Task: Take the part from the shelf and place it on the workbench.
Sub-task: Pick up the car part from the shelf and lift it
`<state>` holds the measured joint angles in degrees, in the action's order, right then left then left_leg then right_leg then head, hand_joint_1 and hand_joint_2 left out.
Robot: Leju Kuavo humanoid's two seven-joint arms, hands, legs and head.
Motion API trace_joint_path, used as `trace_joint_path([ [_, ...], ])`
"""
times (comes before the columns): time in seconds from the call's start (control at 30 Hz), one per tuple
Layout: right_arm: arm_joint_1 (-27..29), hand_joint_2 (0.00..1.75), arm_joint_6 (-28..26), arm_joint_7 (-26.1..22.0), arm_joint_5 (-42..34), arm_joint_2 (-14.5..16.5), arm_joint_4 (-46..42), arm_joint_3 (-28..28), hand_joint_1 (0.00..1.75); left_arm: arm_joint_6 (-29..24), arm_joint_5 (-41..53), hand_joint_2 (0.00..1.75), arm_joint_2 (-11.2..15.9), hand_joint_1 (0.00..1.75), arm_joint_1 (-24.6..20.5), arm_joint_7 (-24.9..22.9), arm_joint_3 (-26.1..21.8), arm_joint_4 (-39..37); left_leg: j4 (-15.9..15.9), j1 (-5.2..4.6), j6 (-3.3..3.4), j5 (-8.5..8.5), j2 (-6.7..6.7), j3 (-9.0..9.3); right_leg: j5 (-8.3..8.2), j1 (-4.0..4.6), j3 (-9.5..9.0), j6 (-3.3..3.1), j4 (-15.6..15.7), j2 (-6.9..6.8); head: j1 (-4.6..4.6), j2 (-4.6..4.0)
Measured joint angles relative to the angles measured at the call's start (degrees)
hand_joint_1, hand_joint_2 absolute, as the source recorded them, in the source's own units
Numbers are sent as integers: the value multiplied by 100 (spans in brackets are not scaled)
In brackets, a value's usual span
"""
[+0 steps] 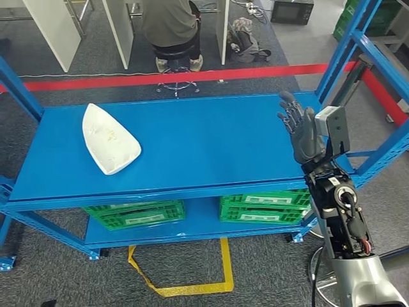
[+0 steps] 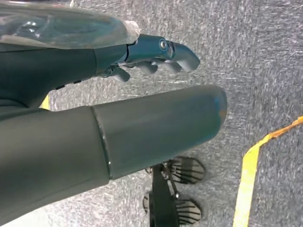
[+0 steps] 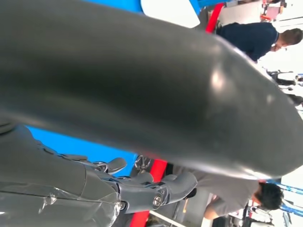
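A blue metal shelf (image 1: 193, 147) spans the head view over grey carpet. The white, boat-shaped plastic part (image 1: 108, 139) lies on its top level at centre left, touching no hand. At right, the right hand (image 1: 303, 130) hovers above the shelf's end, fingers (image 1: 289, 112) spread and empty. The left hand (image 2: 107, 127) hangs over the floor, fingers extended, holding nothing. Green crates (image 1: 135, 213) sit on the lower level.

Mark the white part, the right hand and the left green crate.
white part (image 1: 110, 139): head view, middle of its upper face.
right hand (image 1: 301, 128): head view, middle of the hand.
left green crate (image 1: 137, 213): head view, front wall.
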<state>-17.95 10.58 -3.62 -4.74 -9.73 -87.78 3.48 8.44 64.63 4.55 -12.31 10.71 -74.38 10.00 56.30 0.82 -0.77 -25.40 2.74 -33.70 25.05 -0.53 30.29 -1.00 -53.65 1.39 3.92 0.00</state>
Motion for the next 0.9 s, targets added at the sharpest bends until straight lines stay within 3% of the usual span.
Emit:
trace_joint_path([
  [0.03,-2,0,0,0,0,1,-1,1,0,-1,0,0,7,0,-7,0,0,-1,244,-8,-22,-137,-60,-108,-15,-15,-32,-19,41,-44,-36,0],
  [0.1,2,0,0,1,0,1,2,3,0,-1,0,0,15,0,-15,0,0,-2,1008,-6,-53,-483,-163,-491,-15,-4,-42,-45,52,-126,-117,0],
  [0.17,18,0,0,2,0,2,9,5,0,-1,0,0,15,0,-5,0,0,-3,1497,-2,-74,-599,-197,-770,-3,2,-39,-50,47,-206,-181,0],
  [0.2,21,0,0,2,0,4,11,7,0,0,0,0,16,0,-1,0,0,-4,1414,-1,-76,-497,-215,-746,6,2,-41,-48,41,-245,-209,0],
  [0.3,19,0,0,1,0,5,13,6,0,-1,0,0,32,0,-9,0,0,-5,226,-17,-31,57,-372,-154,55,21,-65,-4,14,-344,-270,0],
  [0.37,13,0,0,1,0,5,12,5,0,-2,0,0,38,0,-17,0,0,-5,-197,-44,30,171,-423,57,89,48,-79,47,-2,-390,-271,0],
  [0.43,7,0,1,2,0,8,12,7,0,-2,0,0,38,0,-13,0,0,-5,-222,-51,88,167,-348,58,111,55,-97,102,-1,-436,-251,0],
  [0.5,4,0,-1,1,0,10,11,8,0,-2,0,0,37,0,-10,0,0,-5,-249,-24,143,176,-291,84,225,35,-64,166,-123,-394,-231,0],
  [0.57,3,0,-1,1,0,10,11,7,0,-3,0,0,39,0,-16,0,0,-4,-270,4,189,183,-241,110,548,9,178,222,-684,-260,-174,0],
  [0.63,28,0,0,3,0,11,19,9,0,-4,1,0,35,0,-16,0,0,-5,-268,7,207,177,-173,113,888,-6,569,262,-1512,-186,-112,0],
  [0.67,43,0,-1,5,0,12,25,10,0,-6,3,0,31,0,-13,-1,0,-5,-267,9,206,174,-130,117,928,-13,696,274,-1749,-178,-90,0],
  [0.7,53,0,-1,6,0,12,30,10,0,-8,7,0,27,0,-10,-1,0,-5,-263,12,201,170,-83,124,851,-19,721,279,-1762,-173,-71,0],
  [0.73,54,0,-2,7,0,12,34,10,0,-10,10,0,25,0,-9,-2,0,-5,-260,17,191,163,-36,137,658,-27,624,277,-1516,-157,-50,0],
  [0.8,49,0,-2,5,0,12,36,9,0,-13,15,0,21,0,-11,-2,0,-5,-249,20,156,144,61,162,217,-53,265,264,-692,0,-5,0],
  [0.83,49,0,-2,5,0,12,37,10,0,-15,15,0,21,0,-15,-3,0,-5,-237,17,132,138,104,155,101,-62,118,255,-347,91,5,0],
  [0.9,51,0,-5,7,0,12,39,11,0,-21,15,0,22,0,-12,-4,0,-5,-231,15,66,154,181,106,92,-54,4,224,-100,182,8,0],
])
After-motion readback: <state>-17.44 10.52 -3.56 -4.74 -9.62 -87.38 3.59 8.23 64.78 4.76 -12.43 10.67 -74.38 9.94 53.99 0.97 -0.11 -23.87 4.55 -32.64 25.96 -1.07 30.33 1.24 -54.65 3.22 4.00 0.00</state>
